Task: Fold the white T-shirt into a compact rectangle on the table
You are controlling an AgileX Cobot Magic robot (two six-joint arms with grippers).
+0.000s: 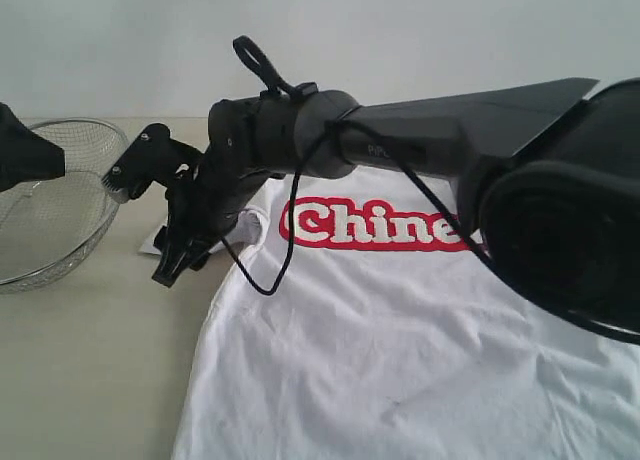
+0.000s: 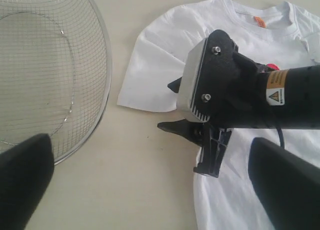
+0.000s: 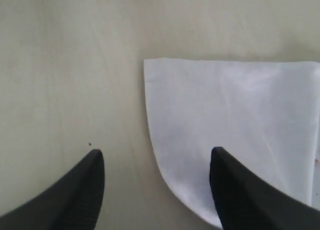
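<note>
Right claw (image 3: 156, 152) is spread open with nothing in it: one finger sits over the white T-shirt (image 1: 400, 330) sleeve (image 3: 225, 115), the other over bare table (image 1: 90, 380). Left claw (image 2: 150, 139) gapes wide too, holding nothing, next to the wire-mesh basket (image 2: 110, 80). Shirt's lying lettering-up on the table just beside the basket, which only shows bare mesh inside.

Pale beige tabletop (image 1: 90, 380) is carrying a white T-shirt (image 1: 400, 340), lying spread flat, with a wire basket (image 1: 40, 220) sitting beside it.

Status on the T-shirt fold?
Left gripper open, empty, near basket. Right gripper open over sleeve edge. White T-shirt flat, unfolded. Basket beside sleeve, apart.
</note>
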